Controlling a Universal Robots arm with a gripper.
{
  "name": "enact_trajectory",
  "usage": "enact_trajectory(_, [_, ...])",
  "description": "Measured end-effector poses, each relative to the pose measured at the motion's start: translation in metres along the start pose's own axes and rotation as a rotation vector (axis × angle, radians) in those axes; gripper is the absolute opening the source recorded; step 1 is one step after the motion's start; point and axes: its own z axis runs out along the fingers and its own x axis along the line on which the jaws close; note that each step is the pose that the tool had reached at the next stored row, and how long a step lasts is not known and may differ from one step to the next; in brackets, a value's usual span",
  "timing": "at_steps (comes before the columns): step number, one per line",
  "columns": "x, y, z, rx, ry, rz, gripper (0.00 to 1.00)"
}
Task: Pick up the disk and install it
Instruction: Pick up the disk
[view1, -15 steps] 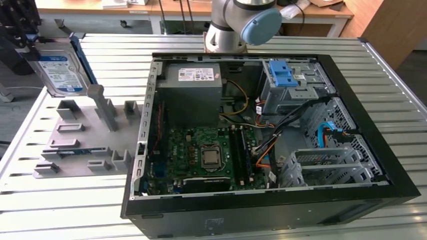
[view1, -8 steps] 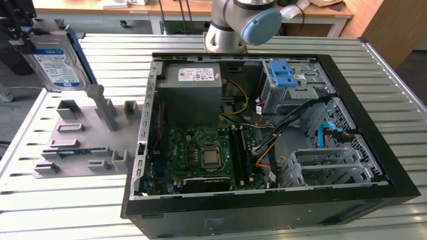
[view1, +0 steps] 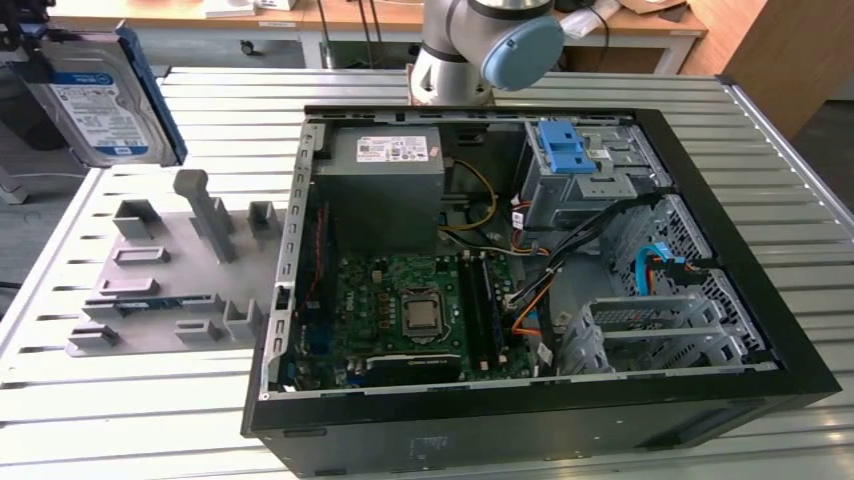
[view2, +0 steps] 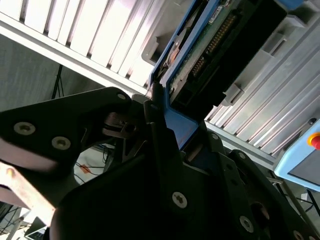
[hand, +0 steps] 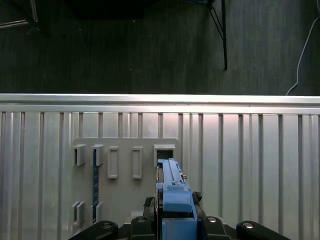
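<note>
The disk (view1: 104, 100), a silver drive with a white-and-blue label in a blue carrier bracket, hangs upright in the air at the exterior view's far left, above the grey holder plate (view1: 154, 275). My gripper (view1: 27, 48) is shut on its blue bracket. In the second wrist view the black fingers (view2: 155, 107) clamp the bracket edge of the disk (view2: 210, 45), whose green circuit board side shows. In the first wrist view the disk (hand: 171, 182) is seen edge-on between the jaws of my gripper (hand: 175, 222), above the holder plate (hand: 122, 165) and its slots.
The open black computer case (view1: 747, 300) lies on the slatted metal table (view1: 441, 85), with a grey drive cage and blue latch (view1: 567, 150), a grey power-supply box (view1: 380, 190) and the motherboard (view1: 414, 310) inside. The arm's base (view1: 481, 45) stands behind the case.
</note>
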Motion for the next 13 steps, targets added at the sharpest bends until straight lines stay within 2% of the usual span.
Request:
enact_trajectory(3, [0.0,0.0001,-0.0073,-0.0001,0.0,0.0,0.36])
enact_trajectory(13, [0.0,0.0001,-0.0084,-0.0002,0.0001,0.0,0.36])
